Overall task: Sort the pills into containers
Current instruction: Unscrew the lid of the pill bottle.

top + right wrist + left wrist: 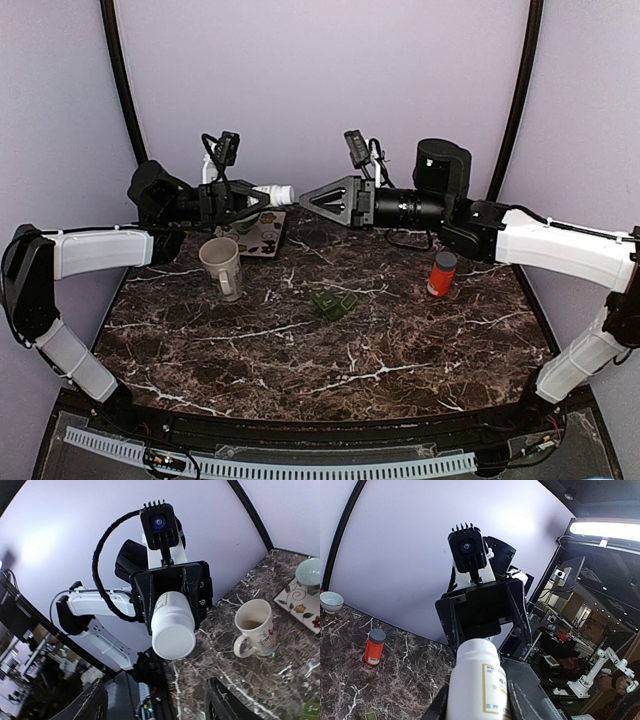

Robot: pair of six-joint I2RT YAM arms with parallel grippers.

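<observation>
A white pill bottle [274, 191] with a yellow-edged label lies level above the back of the table, and my left gripper [255, 198] is shut on its body. In the left wrist view the bottle [476, 680] fills the space between my left gripper [477, 702] fingers, cap pointing away. My right gripper [304, 197] faces that cap, open, just short of it. The right wrist view shows the cap end of the bottle [173, 630] straight ahead, above my right gripper [160, 707], whose fingers stand wide and hold nothing. Pills are out of view.
An orange bottle [441, 273] with a grey cap stands at the right. A cream mug [222, 267] stands left of centre, and a small green object [333, 304] lies mid-table. A flowered tile [264, 234] with a pale bowl [309, 572] sits behind the mug.
</observation>
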